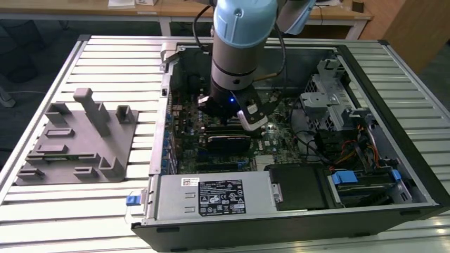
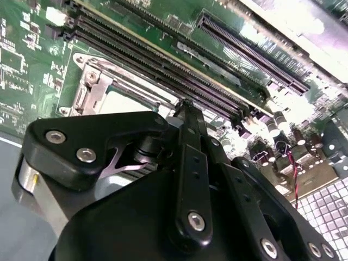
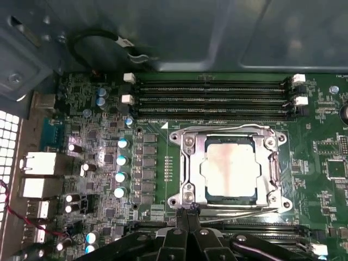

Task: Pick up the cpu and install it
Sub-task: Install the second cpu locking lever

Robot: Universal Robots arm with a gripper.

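Observation:
The cpu (image 3: 230, 166), a pale silvery square chip, lies flat inside the metal socket frame (image 3: 186, 169) on the green motherboard (image 3: 321, 157); a strip of its pale top (image 2: 132, 103) also shows in the second wrist view. My gripper (image 3: 187, 211) hovers just beside one edge of the socket frame, apart from the chip, its two black fingers pressed together with nothing between them. In the exterior view the gripper (image 1: 232, 115) hangs down inside the open computer case (image 1: 393, 132), over the middle of the board.
Long memory slots (image 3: 212, 100) run beside the socket, with several capacitors (image 3: 120, 168) on another side. A grey plastic tray with upright posts (image 1: 77, 139) lies on the slatted table at the exterior view's left. A drive cage (image 1: 330, 100) and power supply (image 1: 211, 197) crowd the case.

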